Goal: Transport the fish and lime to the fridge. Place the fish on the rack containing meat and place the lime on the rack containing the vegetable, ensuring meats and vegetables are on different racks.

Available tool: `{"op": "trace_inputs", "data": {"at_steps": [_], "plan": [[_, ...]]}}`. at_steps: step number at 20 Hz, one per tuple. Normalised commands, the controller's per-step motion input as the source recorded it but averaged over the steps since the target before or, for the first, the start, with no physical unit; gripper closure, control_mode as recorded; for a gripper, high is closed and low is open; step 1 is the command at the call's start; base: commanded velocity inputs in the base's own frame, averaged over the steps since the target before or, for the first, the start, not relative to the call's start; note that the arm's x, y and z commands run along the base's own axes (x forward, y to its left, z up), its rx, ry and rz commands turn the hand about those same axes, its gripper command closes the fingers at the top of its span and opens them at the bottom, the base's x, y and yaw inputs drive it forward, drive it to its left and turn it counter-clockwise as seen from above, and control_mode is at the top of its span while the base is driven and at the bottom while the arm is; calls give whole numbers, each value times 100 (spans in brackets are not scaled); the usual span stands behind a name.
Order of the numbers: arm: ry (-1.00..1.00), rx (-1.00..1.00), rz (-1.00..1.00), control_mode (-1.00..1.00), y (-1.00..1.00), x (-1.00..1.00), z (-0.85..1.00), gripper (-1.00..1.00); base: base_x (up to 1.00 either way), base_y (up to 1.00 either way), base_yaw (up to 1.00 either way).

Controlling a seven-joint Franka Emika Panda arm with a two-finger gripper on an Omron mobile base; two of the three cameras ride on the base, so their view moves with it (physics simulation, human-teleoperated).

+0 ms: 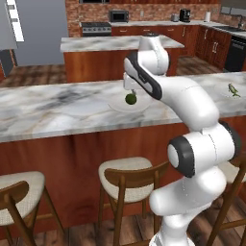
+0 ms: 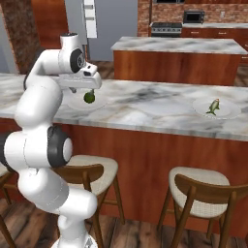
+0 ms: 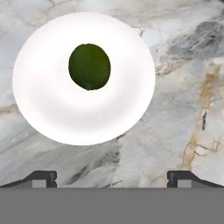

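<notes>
The lime (image 3: 89,66) is a dark green ball lying on a white plate (image 3: 83,122) on the marble counter (image 1: 57,108). My gripper (image 3: 112,179) hangs open just above it, and its two fingertips (image 3: 43,178) are spread wide with nothing between them. From the right base view, the gripper (image 2: 88,90) sits right over the lime (image 2: 89,97). The fish (image 2: 213,106), small and greenish-yellow, lies on a second white plate (image 2: 228,113) further right along the counter. The grey fridge (image 1: 41,31) stands at the back, its door open.
A kitchen island (image 1: 120,45) stands between the counter and the back wall with stove and microwave (image 1: 118,16). Wooden stools (image 1: 127,180) line the near side of the counter. My own arm (image 1: 192,110) hides part of the counter in the left base view.
</notes>
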Motion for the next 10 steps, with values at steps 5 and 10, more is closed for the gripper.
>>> {"op": "trace_inputs", "data": {"at_steps": [5, 10], "plan": [[0, 0, 0, -100, 14, 25, -35, -100, 0, 0, 0], [-5, -4, 0, -100, 9, 8, -24, -100, 0, 0, 0]]}}
